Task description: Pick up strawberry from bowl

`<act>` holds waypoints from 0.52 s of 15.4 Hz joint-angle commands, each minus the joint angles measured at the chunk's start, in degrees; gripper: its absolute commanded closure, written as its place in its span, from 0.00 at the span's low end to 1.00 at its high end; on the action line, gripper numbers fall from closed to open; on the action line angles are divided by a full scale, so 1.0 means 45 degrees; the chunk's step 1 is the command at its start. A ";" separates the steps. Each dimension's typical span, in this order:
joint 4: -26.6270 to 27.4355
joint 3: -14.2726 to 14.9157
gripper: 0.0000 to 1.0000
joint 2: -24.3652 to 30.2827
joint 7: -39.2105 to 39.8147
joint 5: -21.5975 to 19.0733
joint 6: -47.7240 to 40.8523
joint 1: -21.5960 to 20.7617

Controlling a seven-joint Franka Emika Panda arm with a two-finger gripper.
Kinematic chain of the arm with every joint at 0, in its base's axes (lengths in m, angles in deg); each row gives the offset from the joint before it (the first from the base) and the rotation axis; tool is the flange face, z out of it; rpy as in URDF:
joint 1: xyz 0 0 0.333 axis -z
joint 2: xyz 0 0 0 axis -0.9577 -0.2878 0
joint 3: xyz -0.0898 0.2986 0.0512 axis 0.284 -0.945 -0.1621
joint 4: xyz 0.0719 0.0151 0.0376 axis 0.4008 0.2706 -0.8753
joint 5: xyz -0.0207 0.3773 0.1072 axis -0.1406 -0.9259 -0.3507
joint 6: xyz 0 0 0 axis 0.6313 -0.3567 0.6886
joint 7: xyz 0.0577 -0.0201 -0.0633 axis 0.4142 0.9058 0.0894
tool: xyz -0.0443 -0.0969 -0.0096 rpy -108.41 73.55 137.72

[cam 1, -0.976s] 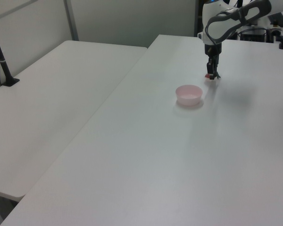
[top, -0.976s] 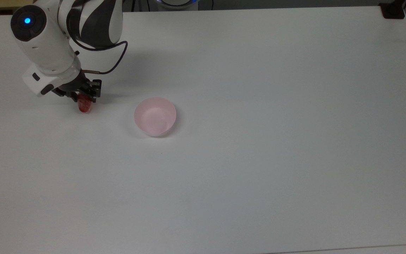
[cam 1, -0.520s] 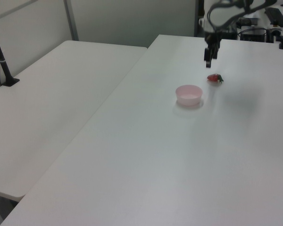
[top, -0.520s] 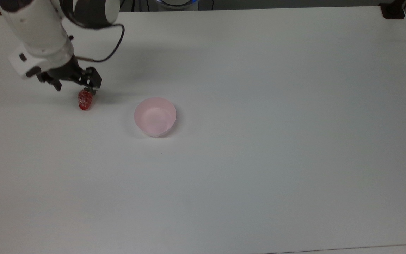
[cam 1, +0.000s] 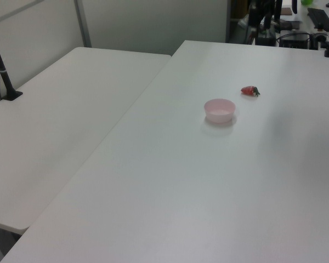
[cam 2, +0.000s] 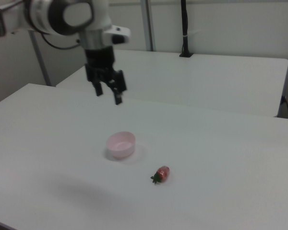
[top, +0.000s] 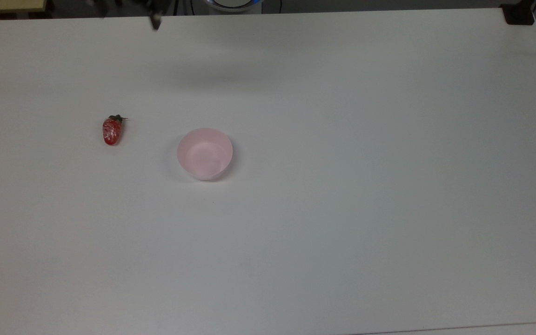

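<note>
Item, white table [top: 342, 232]: broad plain top carrying two small things. Item, strawberry [cam 2: 162, 174]: red with whitish speckles and a dark green cap, lying on its side on the bare tabletop, outside the bowl and well apart from it; in the right view it sits nearer the camera and to the right view's right of the bowl, in the top view [top: 112, 130] to the top view's left of it, in the left view [cam 1: 250, 91] beyond it. Nothing touches it or covers it. Item, bowl [cam 2: 120, 145]: pale pink, round, upright, holding nothing [top: 204, 154] [cam 1: 219, 110]. Item, gripper [cam 2: 107, 90]: black two-finger unit on the white arm [cam 2: 62, 17], raised high above the table behind the bowl in the right view, fingers spread apart with nothing between them. Item, second white table [cam 1: 55, 142]: alongside, a dark clamped pole [cam 1: 1, 66] at its far edge. Change from half a second before: the gripper then hung just above the strawberry; it has since risen and drawn away toward the top view's upper edge, while strawberry and bowl lie where they were.
</note>
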 commanded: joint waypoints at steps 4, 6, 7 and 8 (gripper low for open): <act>0.0445 0.0165 0.00 0.0942 -0.1393 -0.0020 -0.1071 -0.1388; 0.0600 0.0106 0.00 0.0825 -0.0419 -0.0001 0.0155 -0.1388; 0.0659 0.0106 0.00 0.0786 -0.0008 -0.0001 0.0413 -0.1388; 0.0660 0.0086 0.00 0.0747 0.0228 -0.0020 0.0454 -0.1388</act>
